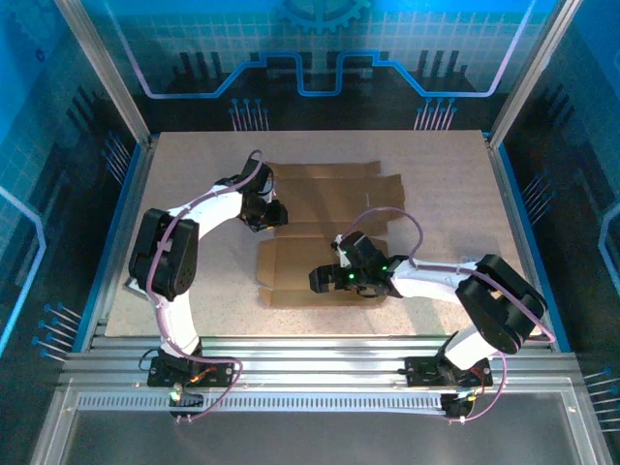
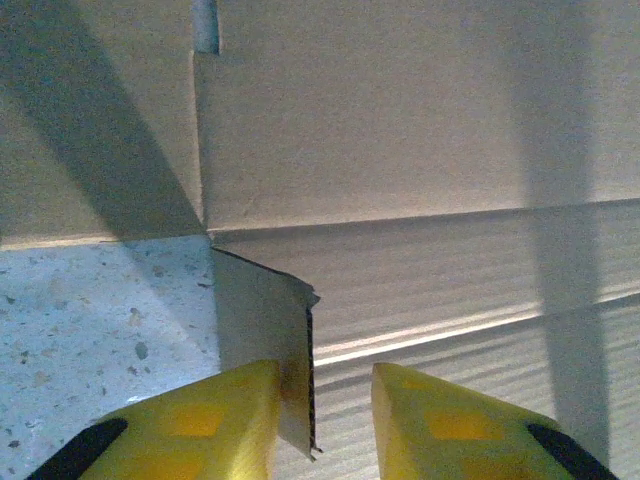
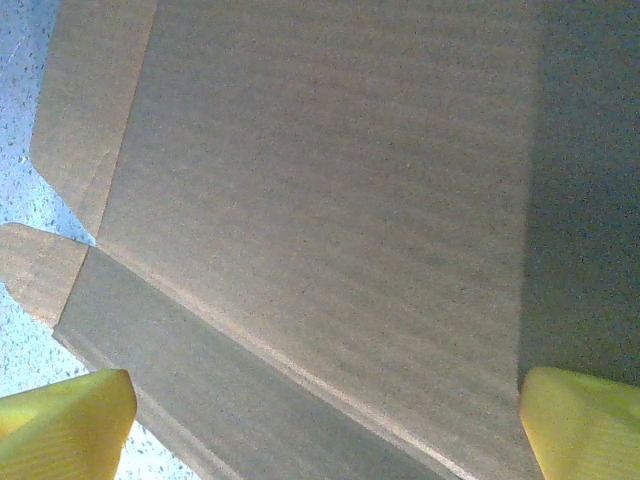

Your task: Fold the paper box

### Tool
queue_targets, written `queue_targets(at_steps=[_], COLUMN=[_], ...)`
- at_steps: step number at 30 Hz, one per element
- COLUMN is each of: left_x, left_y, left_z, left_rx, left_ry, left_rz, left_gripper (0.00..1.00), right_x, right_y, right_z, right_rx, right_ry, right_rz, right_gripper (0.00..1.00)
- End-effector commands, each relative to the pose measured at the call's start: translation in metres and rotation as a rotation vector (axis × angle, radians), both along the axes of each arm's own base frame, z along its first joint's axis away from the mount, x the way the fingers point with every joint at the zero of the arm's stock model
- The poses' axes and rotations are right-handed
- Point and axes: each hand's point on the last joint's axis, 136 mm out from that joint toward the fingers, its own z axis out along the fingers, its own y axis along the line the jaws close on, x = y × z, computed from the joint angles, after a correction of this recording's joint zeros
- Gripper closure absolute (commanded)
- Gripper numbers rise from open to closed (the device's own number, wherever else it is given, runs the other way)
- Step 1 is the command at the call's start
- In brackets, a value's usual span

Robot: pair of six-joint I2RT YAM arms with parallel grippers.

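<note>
The paper box [image 1: 325, 194] is lying opened flat across the middle of the tabletop [image 1: 455, 194]. The right gripper [image 1: 325, 279] is hanging spread wide over the panel nearest the tabletop's near edge. The left gripper [image 2: 325, 385] is straddling an upturned flap [image 2: 265, 330] at the box's left side, jaws partly apart, one finger [image 2: 220, 410] touching it.

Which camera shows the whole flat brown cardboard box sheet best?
The top external view: the flat brown cardboard box sheet lies spread out, flaps and outline visible, arms covering parts. The left wrist view gives a close-up of one raised flap inside the left end effector; the right wrist view, a plain panel and creases.
</note>
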Motion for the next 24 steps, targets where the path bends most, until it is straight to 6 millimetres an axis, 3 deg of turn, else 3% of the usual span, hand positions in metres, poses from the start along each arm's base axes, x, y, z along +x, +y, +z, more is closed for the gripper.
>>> queue_targets(at_steps=[1, 12, 19, 24], left_x=[-0.002, -0.005, -0.018, -0.033], left_y=[0.007, 0.009, 0.011, 0.013], left_z=[-0.008, -0.013, -0.012, -0.01], left_rx=[0.08, 0.175, 0.26, 0.297], left_ry=[0.031, 0.039, 0.037, 0.035], left_rz=[-0.021, -0.04, -0.075, -0.1], left_gripper=[0.7, 0.85, 0.88, 0.89], right_x=[-0.021, -0.027, -0.038, -0.049], right_y=[-0.008, -0.009, -0.003, 0.007], right_z=[-0.023, -0.025, -0.027, -0.017], right_rx=[-0.059, -0.07, -0.075, -0.064], right_ry=[0.077, 0.082, 0.108, 0.1], right_rz=[0.009, 0.01, 0.024, 0.066], right_gripper=[0.0, 0.0, 0.04, 0.04])
